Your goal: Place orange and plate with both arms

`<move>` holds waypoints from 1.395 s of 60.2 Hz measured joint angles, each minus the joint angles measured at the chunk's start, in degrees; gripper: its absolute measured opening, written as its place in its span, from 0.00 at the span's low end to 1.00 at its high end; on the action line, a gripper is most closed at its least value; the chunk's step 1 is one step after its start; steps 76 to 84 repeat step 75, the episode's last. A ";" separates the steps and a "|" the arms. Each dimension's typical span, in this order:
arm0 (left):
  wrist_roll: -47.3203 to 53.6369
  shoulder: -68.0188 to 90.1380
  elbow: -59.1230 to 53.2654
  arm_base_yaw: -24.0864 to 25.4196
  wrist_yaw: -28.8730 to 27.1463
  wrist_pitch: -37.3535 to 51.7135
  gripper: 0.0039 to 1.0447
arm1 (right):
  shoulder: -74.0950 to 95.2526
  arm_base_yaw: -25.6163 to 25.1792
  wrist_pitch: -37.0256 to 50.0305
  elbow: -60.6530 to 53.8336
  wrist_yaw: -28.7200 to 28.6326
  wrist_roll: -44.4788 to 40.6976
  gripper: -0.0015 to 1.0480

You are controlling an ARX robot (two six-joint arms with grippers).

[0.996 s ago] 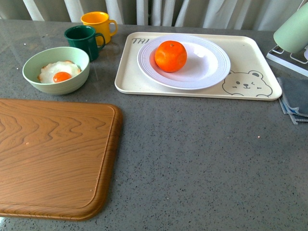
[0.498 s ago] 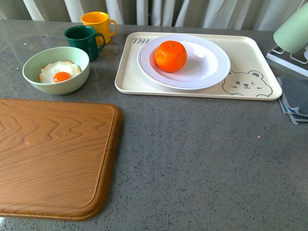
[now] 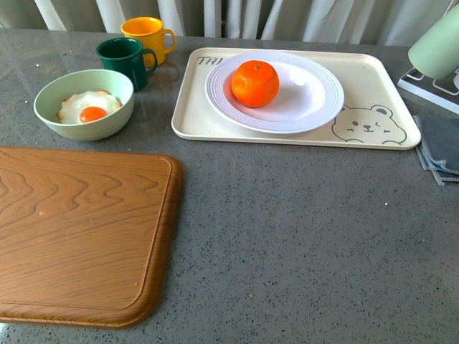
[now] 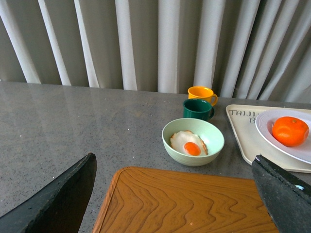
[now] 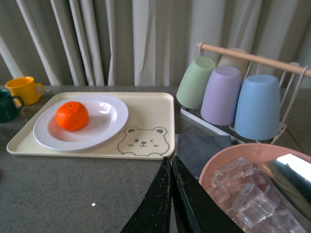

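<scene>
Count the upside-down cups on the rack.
3 in the right wrist view: green cup, purple cup, blue cup. A pale shape behind them may be a fourth.

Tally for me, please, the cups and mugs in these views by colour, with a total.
Yellow mug: 1
Dark green mug: 1
Pale green cup: 1
Lilac cup: 1
Blue cup: 1
Total: 5, plus what may be one more cup, hidden behind those on the rack.

Green bowl holding fried egg, beside wooden board.
</scene>
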 joint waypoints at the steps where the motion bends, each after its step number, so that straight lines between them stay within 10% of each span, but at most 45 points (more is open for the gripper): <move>1: 0.02 0.00 0.00 0.00 -0.02 0.00 0.92 | -0.79 0.00 -0.17 0.00 0.00 -0.02 0.02; 9: 0.02 0.00 0.00 0.00 0.00 0.00 0.92 | -1.55 0.00 -0.57 0.00 0.02 -0.02 0.02; 42: 0.02 0.00 0.00 0.00 0.00 0.00 0.92 | -1.66 0.00 -0.59 0.00 0.02 -0.09 0.93; 84: 0.02 0.00 0.00 0.00 0.00 0.00 0.92 | -1.66 0.00 -0.59 0.00 0.02 -0.11 0.91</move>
